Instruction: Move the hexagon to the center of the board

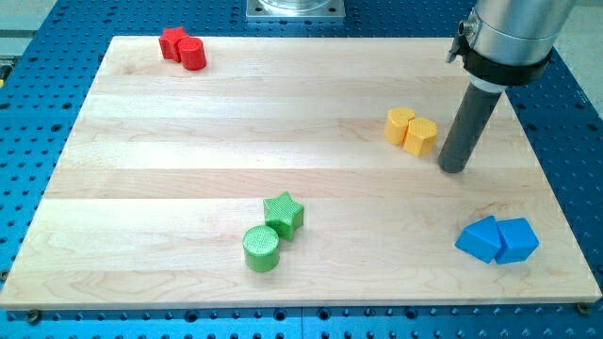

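Note:
A yellow hexagon (421,137) lies at the view's right on the wooden board (188,151). It touches a second yellow block (399,124) with a rounded shape on its upper left. My tip (453,170) rests on the board just right of the hexagon and slightly below it, with a small gap between them. The dark rod rises from the tip toward the view's top right.
A red star (172,42) and a red cylinder (193,54) touch at the top left. A green star (284,214) and a green cylinder (262,249) touch at the bottom middle. Two blue angular blocks (479,239) (517,239) touch at the bottom right.

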Robot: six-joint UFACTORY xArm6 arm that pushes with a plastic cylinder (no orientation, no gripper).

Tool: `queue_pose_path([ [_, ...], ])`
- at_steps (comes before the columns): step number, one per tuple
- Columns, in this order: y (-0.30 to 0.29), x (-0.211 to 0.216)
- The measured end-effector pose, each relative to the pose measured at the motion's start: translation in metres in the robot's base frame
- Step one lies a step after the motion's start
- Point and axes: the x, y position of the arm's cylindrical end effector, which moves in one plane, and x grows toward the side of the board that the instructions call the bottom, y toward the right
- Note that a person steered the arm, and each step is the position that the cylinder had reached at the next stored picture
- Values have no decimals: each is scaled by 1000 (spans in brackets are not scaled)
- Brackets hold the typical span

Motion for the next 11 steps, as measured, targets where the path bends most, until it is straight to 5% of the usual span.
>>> queue_pose_path([
  [2,-1,0],
  [4,-56,-59],
  [6,-49,-103],
  [8,-100,-27],
  [9,-79,-43],
  [11,-192,-27],
])
